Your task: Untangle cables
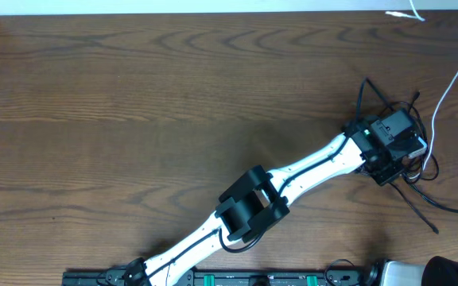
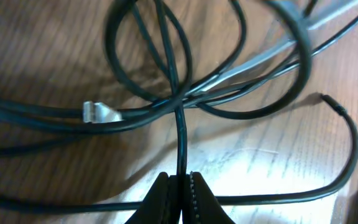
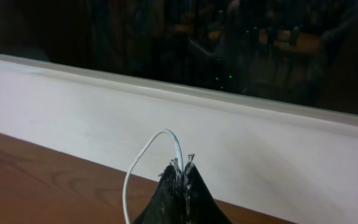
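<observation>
Black cables (image 2: 181, 134) half hidden under left wrist overhead. Left arm (image 1: 308, 167) stretched right, left fingers (image 2: 160, 198) clamping one. Right fingers (image 3: 197, 190) clamp white cable (image 3: 143, 152).

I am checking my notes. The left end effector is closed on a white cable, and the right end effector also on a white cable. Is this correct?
Not fully. The left wrist view shows the left end effector closed on a black cable, not a white one. The right end effector is closed on a white cable.
</observation>
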